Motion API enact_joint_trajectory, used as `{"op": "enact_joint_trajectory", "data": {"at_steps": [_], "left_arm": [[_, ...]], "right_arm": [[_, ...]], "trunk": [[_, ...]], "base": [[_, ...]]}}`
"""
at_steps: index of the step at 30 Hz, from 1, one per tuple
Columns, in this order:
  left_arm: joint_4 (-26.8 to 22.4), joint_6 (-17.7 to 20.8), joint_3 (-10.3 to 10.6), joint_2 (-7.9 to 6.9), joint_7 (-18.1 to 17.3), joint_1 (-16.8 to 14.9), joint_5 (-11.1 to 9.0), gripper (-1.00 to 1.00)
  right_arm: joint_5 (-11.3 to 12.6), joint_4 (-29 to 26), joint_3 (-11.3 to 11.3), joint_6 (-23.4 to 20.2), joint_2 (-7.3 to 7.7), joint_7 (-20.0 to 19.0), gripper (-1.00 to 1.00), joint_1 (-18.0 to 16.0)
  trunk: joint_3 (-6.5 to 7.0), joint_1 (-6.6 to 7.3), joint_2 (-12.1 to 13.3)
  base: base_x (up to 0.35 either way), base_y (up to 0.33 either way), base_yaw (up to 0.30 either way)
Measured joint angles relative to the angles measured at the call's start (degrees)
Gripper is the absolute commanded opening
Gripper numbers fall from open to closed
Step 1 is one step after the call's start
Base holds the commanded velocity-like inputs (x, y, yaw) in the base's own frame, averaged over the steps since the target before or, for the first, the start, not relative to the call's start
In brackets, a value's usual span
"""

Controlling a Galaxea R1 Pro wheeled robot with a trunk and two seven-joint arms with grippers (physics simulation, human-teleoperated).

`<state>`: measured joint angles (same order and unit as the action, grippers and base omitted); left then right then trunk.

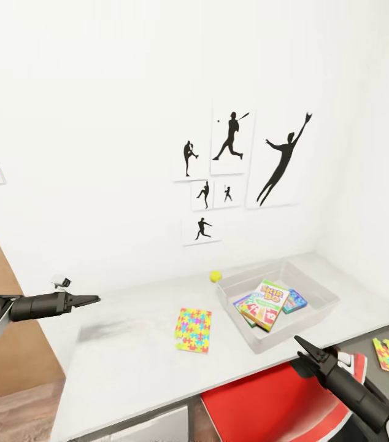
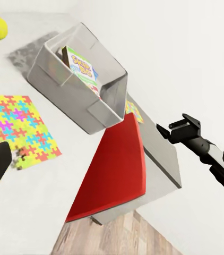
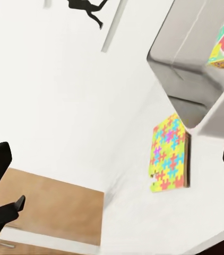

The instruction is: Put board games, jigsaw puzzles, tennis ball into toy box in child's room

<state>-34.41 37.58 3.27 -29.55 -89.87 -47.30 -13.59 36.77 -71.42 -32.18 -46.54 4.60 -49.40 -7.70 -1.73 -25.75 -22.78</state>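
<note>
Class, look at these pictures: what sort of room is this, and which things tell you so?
Probably a child's bedroom or playroom: sports-silhouette wall pictures, a jigsaw puzzle lying on the grey table, and a toy box holding board games.

Both arms matte black w/ cylindrical forearms, white shell sections toward the upper arm. Left pincer (image 1: 90, 300): thin, pointed black fingers, small white-and-black block mounted on top of the wrist. Right pincer (image 1: 303, 347): same slim black fingers, boxy black bracket at the base, ribbed wrist housing.
</note>
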Motion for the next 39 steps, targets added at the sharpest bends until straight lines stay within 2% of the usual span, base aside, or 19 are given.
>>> {"op": "enact_joint_trajectory", "data": {"at_steps": [17,29,39], "left_arm": [[0.0,-0.04,-0.01,0.01,0.0,0.0,-0.04,1.0],[0.03,-0.11,-0.01,-0.04,0.01,-0.01,-0.06,1.0],[0.03,-0.1,-0.01,-0.06,0.01,-0.01,-0.05,1.0]], "right_arm": [[0.0,0.06,0.0,0.0,0.15,-0.29,1.0,-0.02],[0.02,0.05,-0.08,0.0,0.13,-0.64,1.0,-0.03],[0.08,0.05,-0.06,0.0,0.2,-0.76,1.0,0.02]], "trunk": [[0.0,0.01,0.0],[0.02,0.01,0.0],[0.57,0.01,-0.02]], "base": [[-0.045,0.274,0.255],[0.049,0.098,0.018],[0.002,0.164,-0.119]]}}
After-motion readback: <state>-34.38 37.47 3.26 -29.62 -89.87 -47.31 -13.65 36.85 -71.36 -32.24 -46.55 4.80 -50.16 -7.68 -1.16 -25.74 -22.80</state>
